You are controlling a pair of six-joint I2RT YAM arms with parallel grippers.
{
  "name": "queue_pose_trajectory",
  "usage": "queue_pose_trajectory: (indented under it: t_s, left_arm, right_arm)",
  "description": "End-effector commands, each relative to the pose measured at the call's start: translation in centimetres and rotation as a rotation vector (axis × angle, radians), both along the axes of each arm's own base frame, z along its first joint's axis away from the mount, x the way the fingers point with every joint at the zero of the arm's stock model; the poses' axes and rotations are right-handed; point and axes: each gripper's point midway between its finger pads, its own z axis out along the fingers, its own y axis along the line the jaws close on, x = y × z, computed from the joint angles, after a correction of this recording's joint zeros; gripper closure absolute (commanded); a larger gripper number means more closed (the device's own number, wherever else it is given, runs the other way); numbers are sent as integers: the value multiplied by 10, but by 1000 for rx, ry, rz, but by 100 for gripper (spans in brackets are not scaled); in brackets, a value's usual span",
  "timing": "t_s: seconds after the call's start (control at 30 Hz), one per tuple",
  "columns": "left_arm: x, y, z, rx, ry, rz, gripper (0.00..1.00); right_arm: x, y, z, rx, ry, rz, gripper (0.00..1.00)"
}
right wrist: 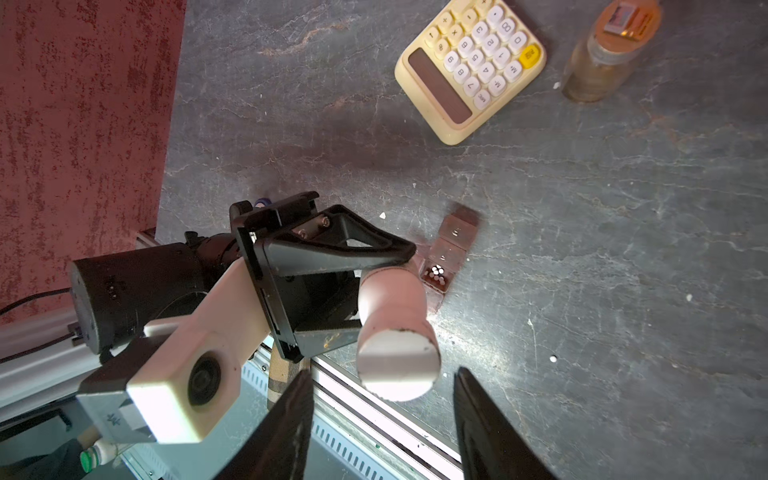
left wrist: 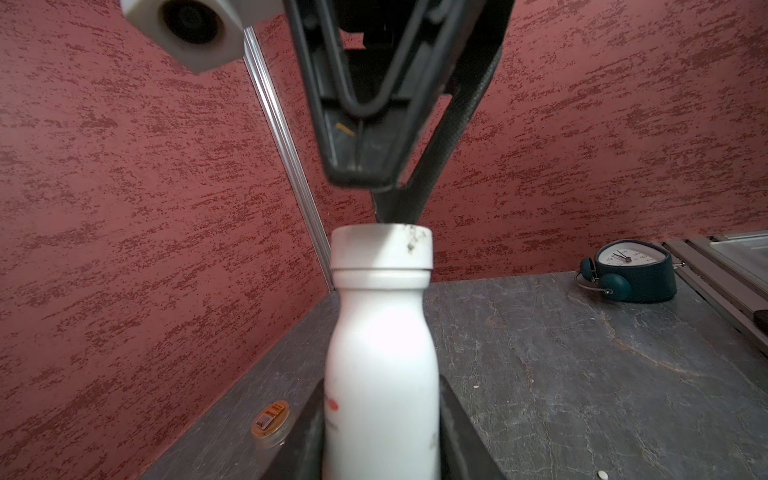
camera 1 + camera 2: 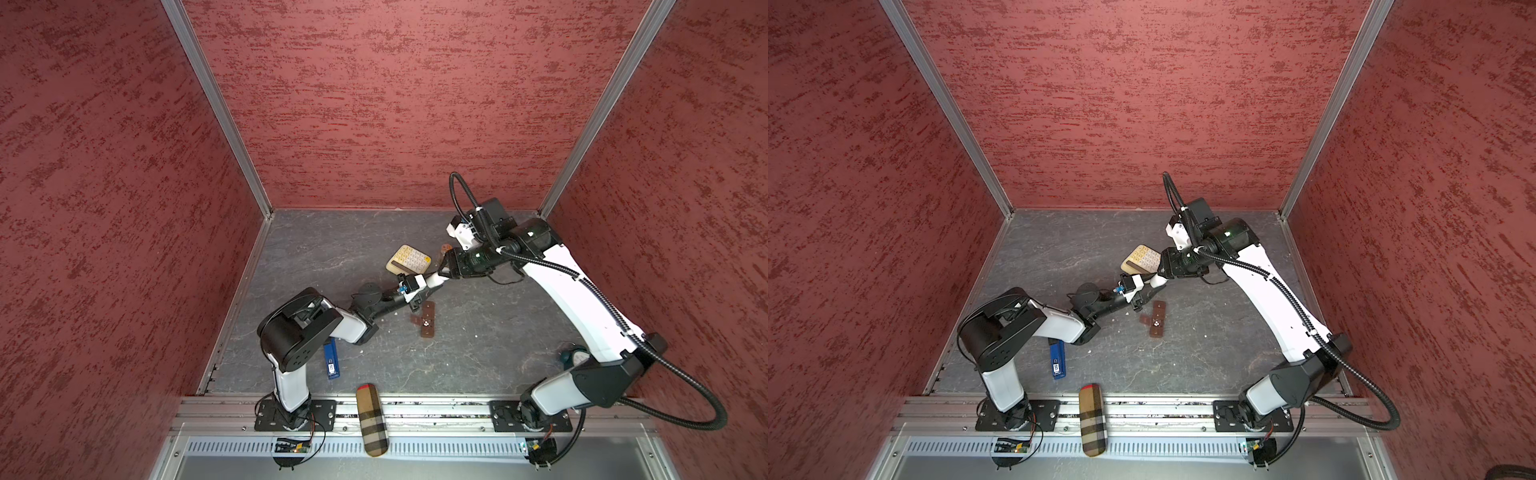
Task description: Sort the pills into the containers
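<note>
Several pills (image 3: 426, 322) are sitting in one open compartment of the pill box (image 3: 429, 309), which is lying flat on the counter (image 3: 316, 249) just beside the spot where the two arms are meeting in both top views. The other compartments are showing no pills that I can make out, and white specks are lying scattered on the counter, so I am judging the sorting as barely begun. There the left arm is stretching low across the middle, its left pincer (image 3: 420, 289) clamped on a white bottle (image 3: 433, 281) held roughly upright. The right arm is folding down from the far side, bringing the right pincer (image 3: 444, 272) to the bottle's cap end. Through the left wrist camera the bottle is filling the middle between the left pincer's fingers (image 2: 457, 436). Its cap (image 2: 381, 249) is on, and the right pincer's fingers are reaching at that cap from above. Through the right wrist camera the right pincer's jaws are standing apart on either side of the cap without touching it, and the box is lying just beyond the bottle. A calculator (image 1: 469, 70) and an amber bottle (image 1: 606, 54) are standing well apart from it. Uncapping, pouring and gathering the strays are all looking left to do.
</note>
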Motion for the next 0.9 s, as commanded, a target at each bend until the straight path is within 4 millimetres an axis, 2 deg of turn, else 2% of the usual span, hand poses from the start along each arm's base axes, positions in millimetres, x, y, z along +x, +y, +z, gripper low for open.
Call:
queue_pose_trajectory:
  t_s: [0.0,0.33,0.73,0.87]
  left_arm:
    - [0,2,3,-9,11,2,100]
    - [0,2,3,-9,9,6,100]
    - [1,2,3,-9,9,6,100]
    - [0,2,3,-10,8,5,100]
  right_arm:
    - [4,-1,0,-39,-19,23,46]
    - [3,3,-13,-44,27,39,53]
    - [0,3,-20,-50,48,41,54]
    - [2,3,-20,-50,46,41,58]
